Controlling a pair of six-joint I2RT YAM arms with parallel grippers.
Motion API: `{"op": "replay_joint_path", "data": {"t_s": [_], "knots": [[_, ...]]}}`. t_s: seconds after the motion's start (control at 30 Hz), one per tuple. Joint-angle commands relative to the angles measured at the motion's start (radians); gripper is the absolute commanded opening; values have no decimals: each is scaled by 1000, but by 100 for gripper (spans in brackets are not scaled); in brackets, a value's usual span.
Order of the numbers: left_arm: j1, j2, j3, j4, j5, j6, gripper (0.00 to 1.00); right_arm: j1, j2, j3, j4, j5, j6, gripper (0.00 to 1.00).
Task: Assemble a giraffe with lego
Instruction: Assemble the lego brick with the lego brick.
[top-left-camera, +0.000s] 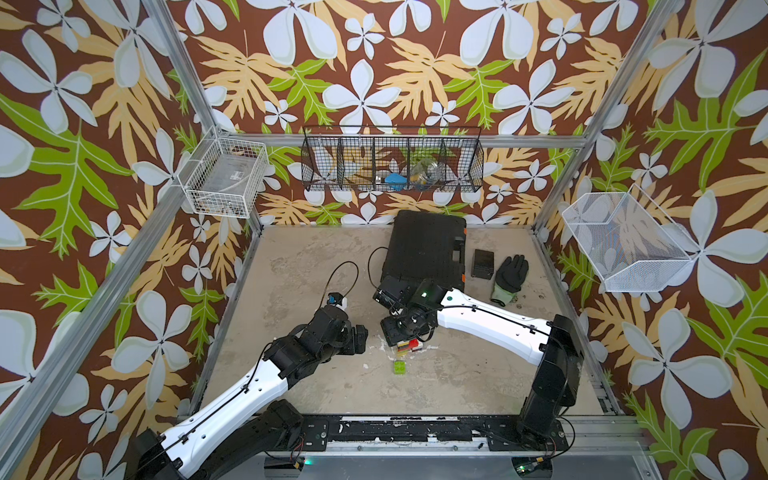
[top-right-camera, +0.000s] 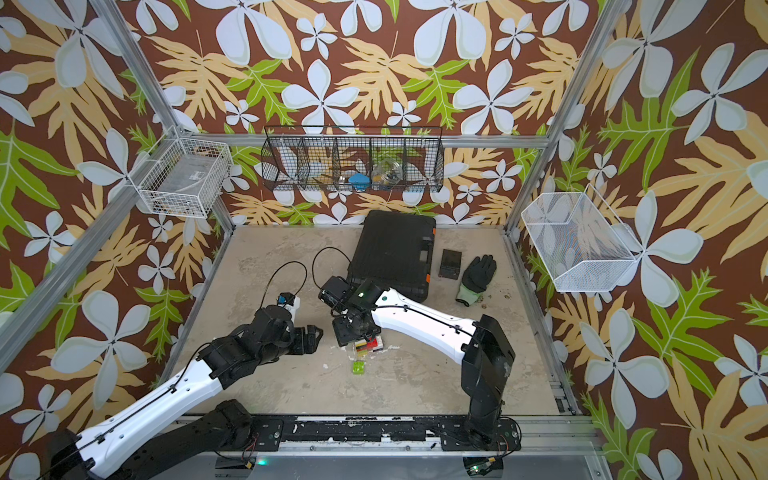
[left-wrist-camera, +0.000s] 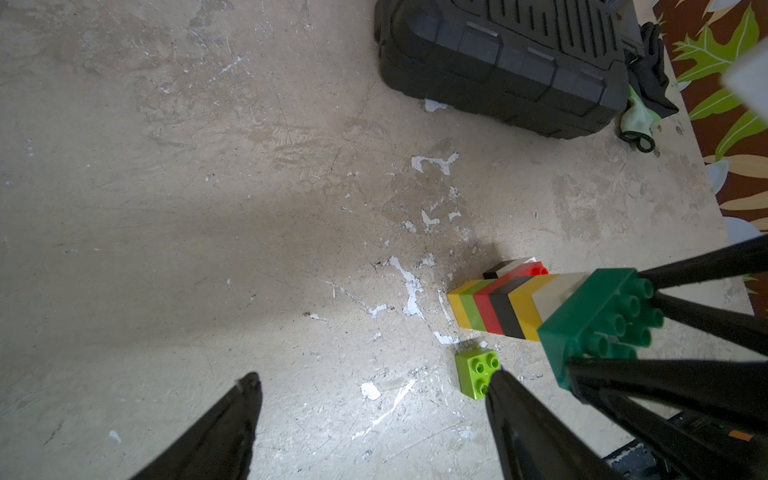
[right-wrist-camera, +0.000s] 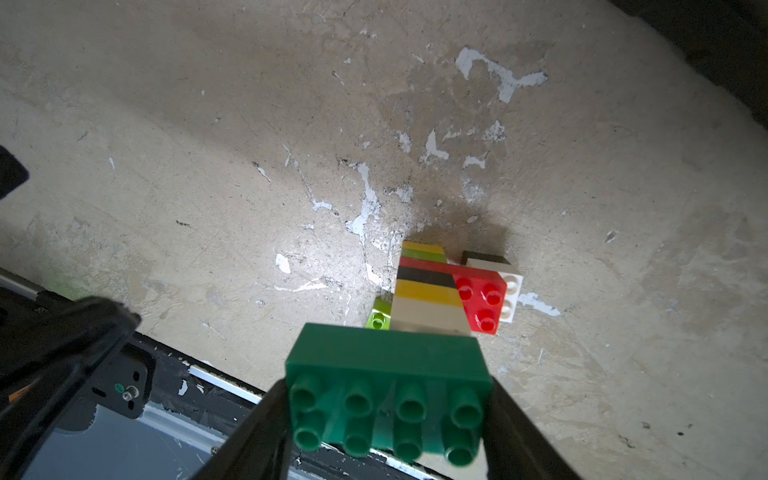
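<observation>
The right hand (right-wrist-camera: 388, 419) is closed on the dark green head brick (right-wrist-camera: 388, 365), one finger (right-wrist-camera: 523, 436) on each short end, so the brick's long axis runs straight across the grip. The rest of the giraffe (left-wrist-camera: 511, 309) hangs directly below that hand as an upright column. White, yellow and black neck bricks go down to the red body. One leg, yellow and lime, sits under the neck, and the other, white over black, sits under the body's far end. Both feet appear to rest on the tabletop (left-wrist-camera: 208, 208). Its long axis points from the tabletop up into the right hand.

The left hand (left-wrist-camera: 372, 380) is spread wide and holds nothing. It hovers beside the giraffe, apart from it, with its fingertips aimed down at the tabletop. One loose lime brick (left-wrist-camera: 476, 374) lies studs up just below and ahead of the left finger (left-wrist-camera: 519, 424) on the giraffe's side. In the left wrist view that fingertip overlaps a corner of the brick, though contact cannot be confirmed. In a top view the brick (top-left-camera: 400, 368) lies just clear of the giraffe's feet, on the side toward the arm bases.

The empty left hand is the free one for that brick, since the right hand is taken up steadying the giraffe. To straddle the brick, the left hand would have to shift toward the giraffe and come down close to the right hand's fingers.
</observation>
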Motion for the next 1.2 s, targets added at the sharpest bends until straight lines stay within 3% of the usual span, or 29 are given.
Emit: {"op": "replay_joint_path", "data": {"t_s": [0.0, 1.17], "knots": [[-1, -2, 0, 15, 2, 12, 88, -1, 9, -4, -7, -2, -4, 49], [-1, 3, -2, 22, 3, 18, 88, 6, 4, 52, -38, 7, 6, 46]]}}
